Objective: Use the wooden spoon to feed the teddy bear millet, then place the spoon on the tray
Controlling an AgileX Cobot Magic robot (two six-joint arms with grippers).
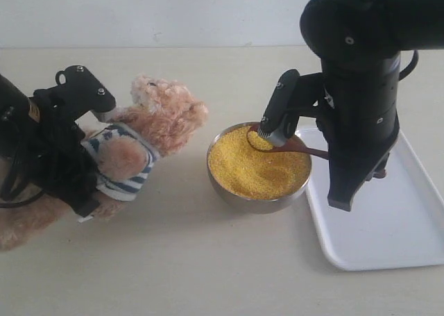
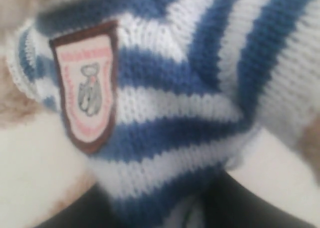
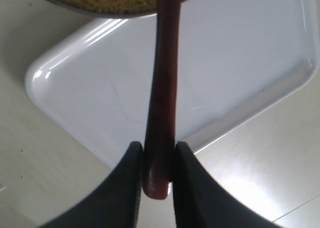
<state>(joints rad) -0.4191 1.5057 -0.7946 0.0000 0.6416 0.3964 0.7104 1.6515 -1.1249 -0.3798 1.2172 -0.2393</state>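
The left claw (image 2: 197,213) clamps the teddy bear (image 1: 163,118) by its striped shirt, just left of the bowl (image 1: 250,205). The right claw (image 3: 159,158), by the edge of the tray (image 1: 395,226), pinches the wooden spoon (image 3: 162,87), whose tip sits in the millet (image 1: 257,170). Scooping looks to be the step in hand, and the next move likely calls for a level lift toward the bear's mouth.

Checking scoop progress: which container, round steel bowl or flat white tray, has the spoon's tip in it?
The round steel bowl of yellow millet: the tip of the dark wooden spoon dips into it, while its handle passes above the white rectangular tray.
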